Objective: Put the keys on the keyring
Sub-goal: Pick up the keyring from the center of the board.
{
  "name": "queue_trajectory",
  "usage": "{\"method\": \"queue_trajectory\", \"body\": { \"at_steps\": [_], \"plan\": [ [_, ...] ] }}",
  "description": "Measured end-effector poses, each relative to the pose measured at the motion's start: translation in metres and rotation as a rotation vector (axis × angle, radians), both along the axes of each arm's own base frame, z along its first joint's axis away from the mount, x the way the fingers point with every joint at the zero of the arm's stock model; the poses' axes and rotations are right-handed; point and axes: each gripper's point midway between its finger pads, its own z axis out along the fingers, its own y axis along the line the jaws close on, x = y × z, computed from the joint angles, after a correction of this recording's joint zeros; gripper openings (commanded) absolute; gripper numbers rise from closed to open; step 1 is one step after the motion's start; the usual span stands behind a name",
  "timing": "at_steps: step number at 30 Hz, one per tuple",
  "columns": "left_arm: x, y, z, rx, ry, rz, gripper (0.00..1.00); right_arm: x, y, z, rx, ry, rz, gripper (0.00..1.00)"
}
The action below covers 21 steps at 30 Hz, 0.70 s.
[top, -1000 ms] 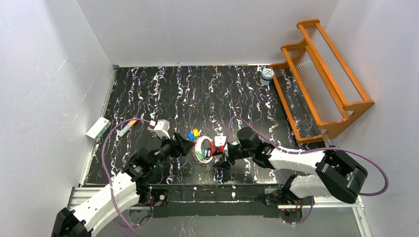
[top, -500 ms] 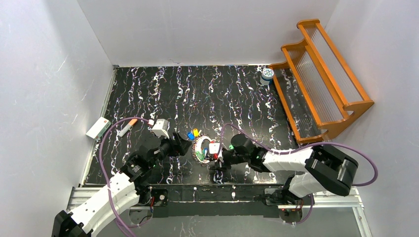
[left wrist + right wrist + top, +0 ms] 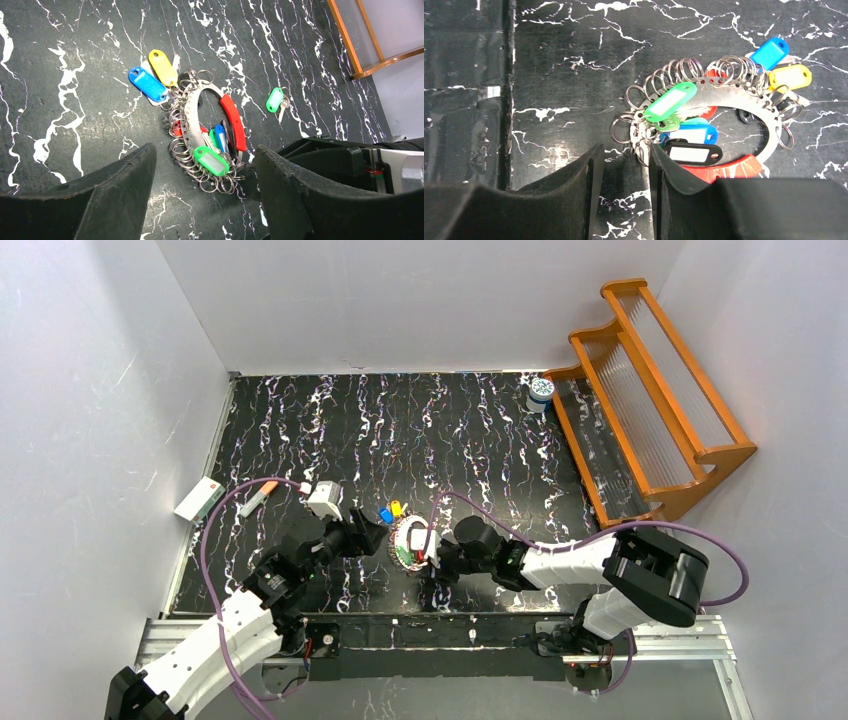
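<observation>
The keyring [image 3: 191, 107] is an oval metal band lying flat on the black marbled table, hung with many small split rings and coloured key tags: green [image 3: 212, 160], blue [image 3: 146, 83], yellow [image 3: 162, 67]. One loose green key [image 3: 274, 99] lies apart to its right. My left gripper [image 3: 205, 200] is open, well above the table just short of the keyring [image 3: 405, 540]. My right gripper [image 3: 624, 170] is open by a narrow gap with only table between its fingers. Its right finger [image 3: 674, 175] touches the split rings at the edge of the keyring [image 3: 734, 97].
A wooden rack [image 3: 650, 400] stands at the back right with a white-and-blue jar [image 3: 541, 392] beside it. A white box [image 3: 199, 498] and an orange-tipped pen [image 3: 257, 498] lie at the left. The table's front edge [image 3: 506, 100] runs close behind the right gripper.
My right arm has slid left up to the keyring, and its jaws have narrowed. It now covers the loose green key in the top view. The left gripper has barely moved.
</observation>
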Motion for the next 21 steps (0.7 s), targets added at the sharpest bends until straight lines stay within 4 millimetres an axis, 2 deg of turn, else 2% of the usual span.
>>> {"method": "queue_trajectory", "body": {
  "at_steps": [10, 21],
  "plan": [
    [0.000, 0.000, 0.003, -0.015, -0.004, 0.003, 0.70, 0.003, -0.002, -0.009, -0.031, -0.005, -0.022, 0.32],
    [0.000, -0.001, 0.003, -0.021, 0.000, 0.006, 0.70, 0.007, 0.003, -0.014, -0.048, 0.000, -0.025, 0.33]
  ]
}}
